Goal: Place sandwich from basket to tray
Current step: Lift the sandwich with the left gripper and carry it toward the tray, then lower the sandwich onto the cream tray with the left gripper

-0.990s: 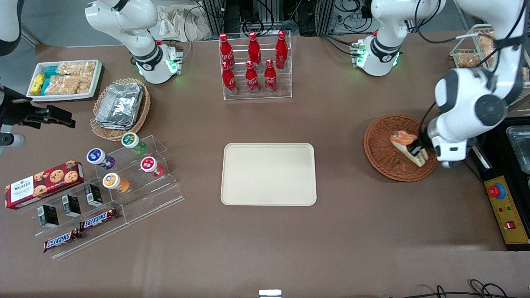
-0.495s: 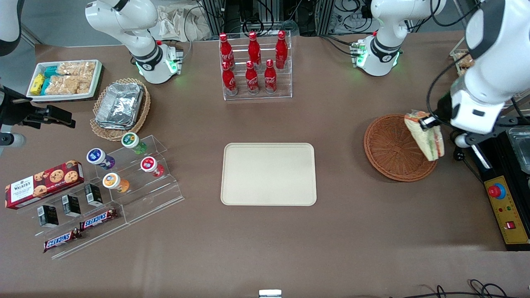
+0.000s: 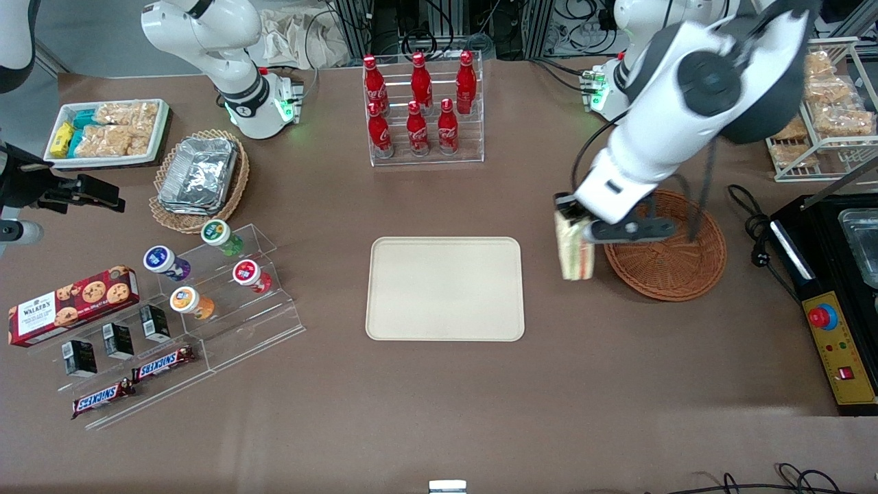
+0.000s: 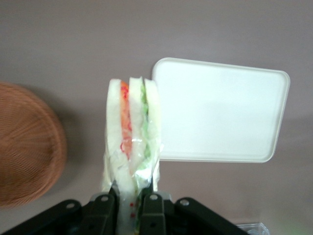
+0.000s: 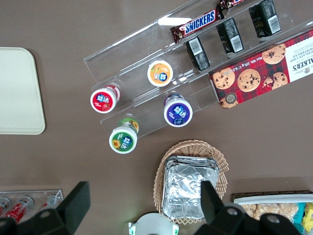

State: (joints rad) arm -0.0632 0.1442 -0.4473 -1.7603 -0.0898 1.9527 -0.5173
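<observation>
The gripper (image 3: 575, 221) has its black fingers (image 4: 105, 208) pinched on the sandwich (image 3: 575, 248), a plastic-wrapped wedge of pale bread with orange-red and green layers, hanging point-down in the air. It hangs over bare brown tabletop, between the round, reddish-brown woven wicker basket (image 3: 675, 271) and the smooth, flat cream-beige tray (image 3: 445, 289) with rounded corners and a low rim.

Even bright overhead light; soft shadows; tray (image 4: 220, 110) washed out, wrist view slightly blurred.
</observation>
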